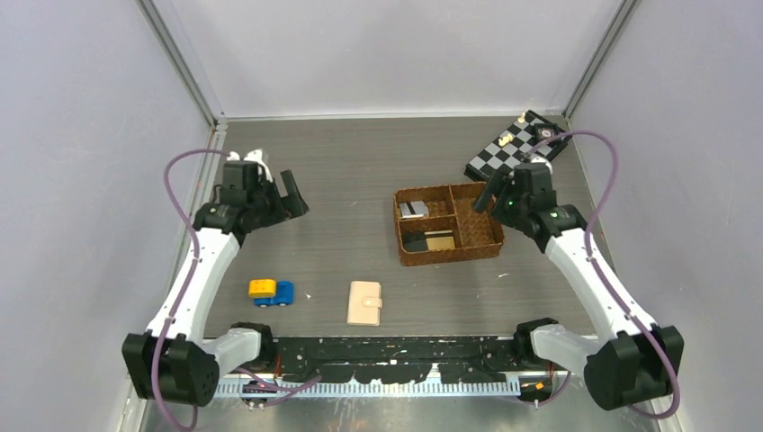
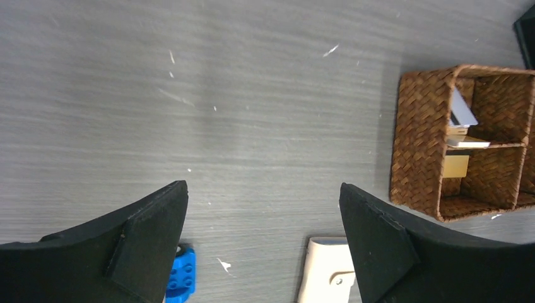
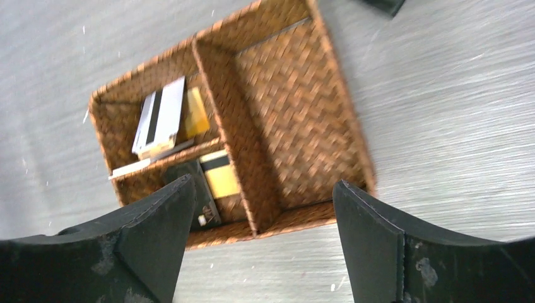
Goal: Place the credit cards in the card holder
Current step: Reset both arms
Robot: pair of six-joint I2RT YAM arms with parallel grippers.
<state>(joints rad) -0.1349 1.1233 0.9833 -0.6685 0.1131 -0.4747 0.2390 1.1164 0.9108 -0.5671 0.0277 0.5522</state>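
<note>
The credit cards lie in the left compartments of a brown woven basket (image 1: pixel 477 238) right of centre. A silver-grey card (image 3: pixel 158 117) leans in the back-left compartment beside a yellow one (image 3: pixel 195 113). A black card (image 3: pixel 200 192) and a yellow-tan card (image 3: pixel 219 175) lie in the front-left compartment. The card holder (image 1: pixel 364 301), a beige wallet, lies folded shut near the front edge, and its corner (image 2: pixel 325 271) shows in the left wrist view. My left gripper (image 2: pixel 263 184) hangs open over bare table at the left. My right gripper (image 3: pixel 264 182) is open and empty over the right end of the basket.
A yellow block (image 1: pixel 262 287) and a blue block (image 1: pixel 281 293) sit left of the wallet. A black-and-white chessboard (image 1: pixel 517 148) with a few pieces lies at the back right, close behind the right arm. Grey walls enclose the table on three sides.
</note>
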